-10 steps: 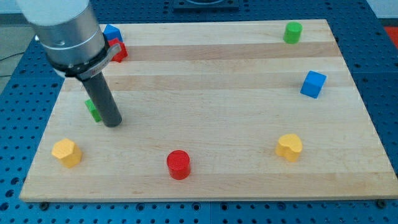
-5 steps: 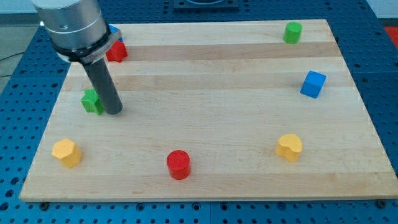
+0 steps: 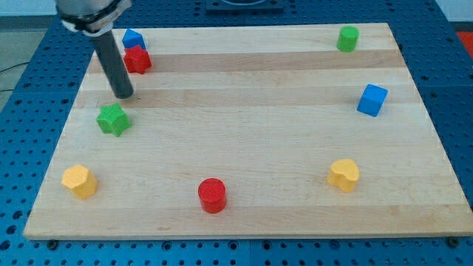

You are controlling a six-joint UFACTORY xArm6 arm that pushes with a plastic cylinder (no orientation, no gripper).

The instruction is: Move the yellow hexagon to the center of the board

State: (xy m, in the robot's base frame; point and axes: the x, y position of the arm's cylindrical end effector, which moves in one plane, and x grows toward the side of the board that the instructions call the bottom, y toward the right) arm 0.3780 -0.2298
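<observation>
Standing at the view's upper left, my tip (image 3: 124,95) rests bare on the board (image 3: 244,81), touching no block and pushing nothing; it has no jaws, so there is nothing to open or close. Just below it sits the green star (image 3: 113,119), and just above it the red block (image 3: 137,59) with a blue block (image 3: 132,37) tucked behind.

The yellow hexagon (image 3: 79,180) lies near the bottom-left corner, well apart from my tip and far from the middle. It looks like a small, stiff, light piece that should slide easily on smooth wood; I would judge it best pushed from its lower-left face, squarely, since an off-centre nudge could spin it aside.

Counting: two yellow pieces, the hexagon and a yellow heart (image 3: 344,174) at lower right; two red, with the red cylinder (image 3: 212,195) at bottom; two blue, with the blue cube (image 3: 372,100) at right; two green, with the green cylinder (image 3: 347,38) at the top right.
</observation>
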